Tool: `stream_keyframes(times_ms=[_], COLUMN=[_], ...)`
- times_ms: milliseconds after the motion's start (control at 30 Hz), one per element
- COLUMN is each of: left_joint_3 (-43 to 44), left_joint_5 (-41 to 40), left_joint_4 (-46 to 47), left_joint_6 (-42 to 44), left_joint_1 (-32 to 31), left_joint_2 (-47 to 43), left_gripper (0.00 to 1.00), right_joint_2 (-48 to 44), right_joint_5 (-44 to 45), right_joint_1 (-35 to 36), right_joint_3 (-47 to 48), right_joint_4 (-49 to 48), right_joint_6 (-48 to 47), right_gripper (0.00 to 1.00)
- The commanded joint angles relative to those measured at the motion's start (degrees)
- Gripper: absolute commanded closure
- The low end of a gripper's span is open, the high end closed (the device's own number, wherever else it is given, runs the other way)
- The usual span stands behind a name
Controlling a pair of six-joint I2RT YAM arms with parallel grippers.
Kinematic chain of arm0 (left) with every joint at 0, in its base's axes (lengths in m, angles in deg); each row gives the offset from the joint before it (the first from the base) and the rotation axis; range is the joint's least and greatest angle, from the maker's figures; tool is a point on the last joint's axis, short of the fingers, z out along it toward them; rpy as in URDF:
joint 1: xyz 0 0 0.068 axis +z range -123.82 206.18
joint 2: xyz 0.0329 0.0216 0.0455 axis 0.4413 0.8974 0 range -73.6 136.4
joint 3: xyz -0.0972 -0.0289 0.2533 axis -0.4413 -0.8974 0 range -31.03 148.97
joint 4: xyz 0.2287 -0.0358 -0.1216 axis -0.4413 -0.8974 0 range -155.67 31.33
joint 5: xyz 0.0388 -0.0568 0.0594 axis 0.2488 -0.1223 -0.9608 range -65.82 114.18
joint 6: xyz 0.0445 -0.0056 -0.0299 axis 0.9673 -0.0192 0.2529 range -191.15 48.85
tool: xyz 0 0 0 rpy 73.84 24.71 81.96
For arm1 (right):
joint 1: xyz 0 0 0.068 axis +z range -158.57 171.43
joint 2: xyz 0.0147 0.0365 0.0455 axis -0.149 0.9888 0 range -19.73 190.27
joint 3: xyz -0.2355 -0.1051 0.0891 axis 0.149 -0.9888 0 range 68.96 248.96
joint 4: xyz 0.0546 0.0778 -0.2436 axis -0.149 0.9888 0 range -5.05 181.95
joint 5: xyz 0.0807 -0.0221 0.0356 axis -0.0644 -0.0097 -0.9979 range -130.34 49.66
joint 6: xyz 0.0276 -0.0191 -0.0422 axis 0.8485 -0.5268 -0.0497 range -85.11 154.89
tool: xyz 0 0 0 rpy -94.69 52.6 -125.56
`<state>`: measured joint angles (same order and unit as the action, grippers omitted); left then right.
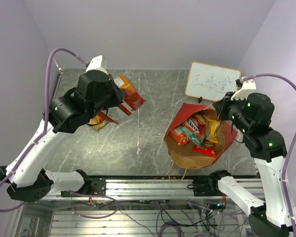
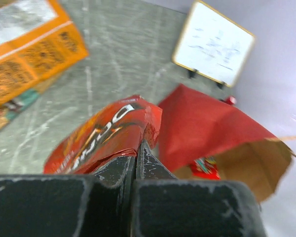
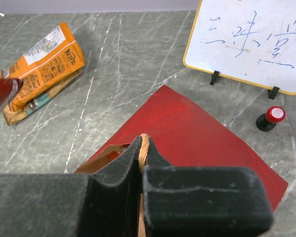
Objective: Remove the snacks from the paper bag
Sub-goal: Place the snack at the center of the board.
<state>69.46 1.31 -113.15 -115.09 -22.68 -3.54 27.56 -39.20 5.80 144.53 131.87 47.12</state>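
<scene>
The red paper bag [image 1: 187, 116] lies open on the table, its brown inside [image 1: 185, 155] showing. Several snacks lie in it, among them a teal packet [image 1: 195, 137], yellow chips [image 1: 212, 127] and a small red packet [image 1: 204, 150]. My left gripper [image 1: 123, 107] is shut on the red-orange Doritos bag [image 1: 134, 101] and holds it above the table, left of the paper bag; the grip shows in the left wrist view [image 2: 138, 148] on the Doritos bag [image 2: 103, 138]. My right gripper [image 1: 218, 109] is shut on the bag's orange cord handle [image 3: 144, 148] at the bag's far rim.
An orange packet [image 1: 123, 81] and a tan packet [image 1: 96, 122] lie on the table at far left. A white writing board [image 1: 212, 81] stands behind the bag, with a small red-topped stamp [image 3: 271, 117] beside it.
</scene>
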Motion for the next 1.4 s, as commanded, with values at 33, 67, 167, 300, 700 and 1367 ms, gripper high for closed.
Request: stream_keyframes(times_ms=[33,67,167,300,700,1367], left_joint_3=[-3.04,-2.52,-1.05,0.14,17.27,28.32], left_joint_5=[3.2,4.63,11.25,19.49,34.01,49.98], left_joint_4=[-1.56,-2.61,-3.98,-0.7,1.44,4.41], left_joint_6=[3.77,4.93,9.29,15.1,23.51,35.7], left_joint_1=[9.74,12.24,19.42,26.72,35.91,39.63], left_joint_2=[-0.15,1.11,6.11,10.35,30.02,49.83], left_gripper=[0.93,0.93,0.93,0.93,0.93,0.93], right_joint_2=[1.64,1.74,1.91,1.81,1.31,7.23], right_joint_5=[-1.11,-1.14,-1.76,-2.05,-0.96,1.94], right_joint_1=[0.18,0.2,0.21,0.2,0.18,0.14], right_joint_3=[3.38,3.56,4.41,4.76,6.53,14.21], right_joint_4=[-1.85,-1.82,-1.38,0.01,4.23,9.16], right_joint_6=[0.5,0.47,0.6,0.69,1.21,-2.8], right_gripper=[1.0,1.0,1.0,1.0,1.0,1.0])
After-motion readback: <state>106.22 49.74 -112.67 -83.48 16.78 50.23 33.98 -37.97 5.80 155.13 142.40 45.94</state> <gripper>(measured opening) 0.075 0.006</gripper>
